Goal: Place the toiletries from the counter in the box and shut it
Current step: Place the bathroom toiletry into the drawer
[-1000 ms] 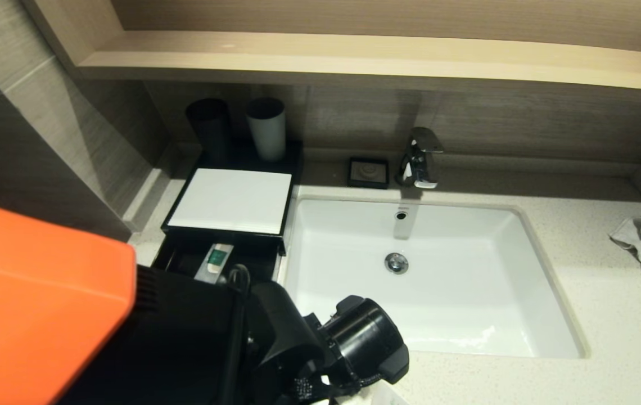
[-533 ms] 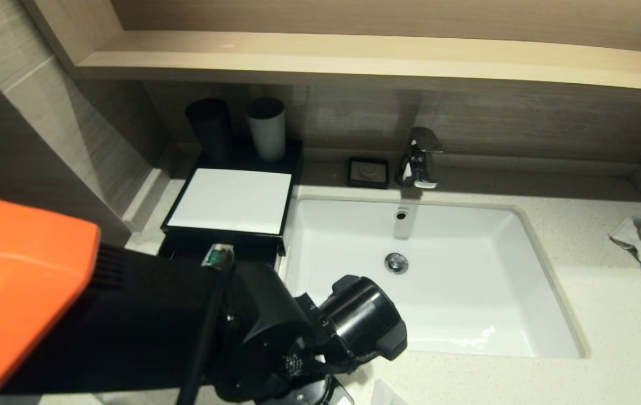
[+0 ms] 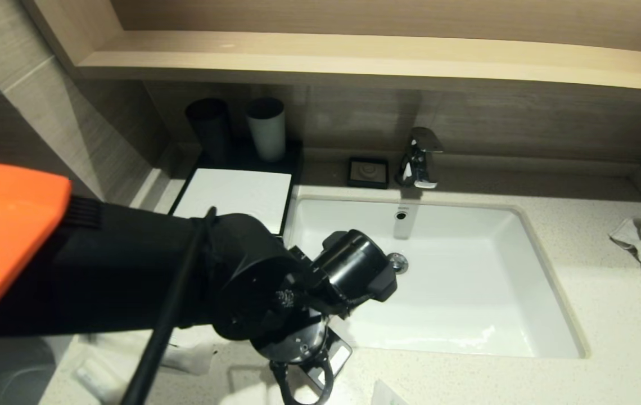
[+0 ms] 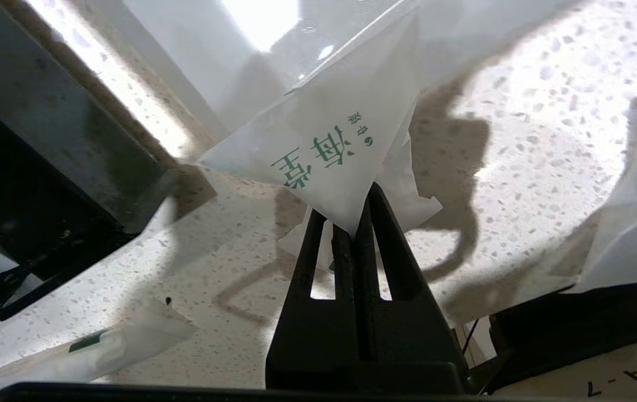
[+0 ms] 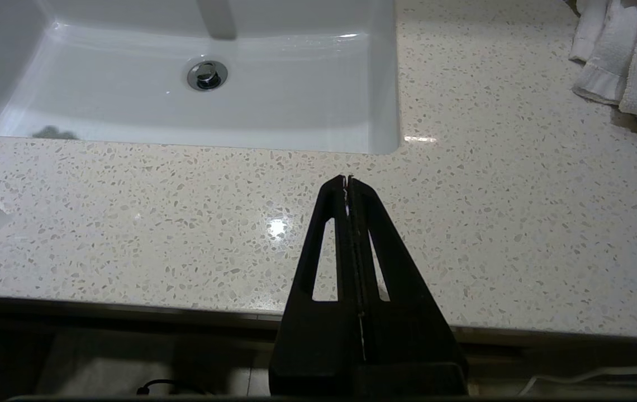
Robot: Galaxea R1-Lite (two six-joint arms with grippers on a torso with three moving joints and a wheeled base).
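Translucent-white packet (image 4: pixel 329 151), green lettering, creased | left pincer (image 4: pixel 352 231) clamped on its corner | right pincer (image 5: pixel 347 180) clenched, empty

Speckled polished stone counter (image 5: pixel 184 223); packet (image 4: pixel 324 151) probably translucent plastic.

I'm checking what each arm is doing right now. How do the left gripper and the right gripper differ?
The left gripper pinches a corner of a translucent packet with green print; the right gripper holds nothing. The left one is beside the black box, the right one over bare counter in front of the basin. Both are shut.
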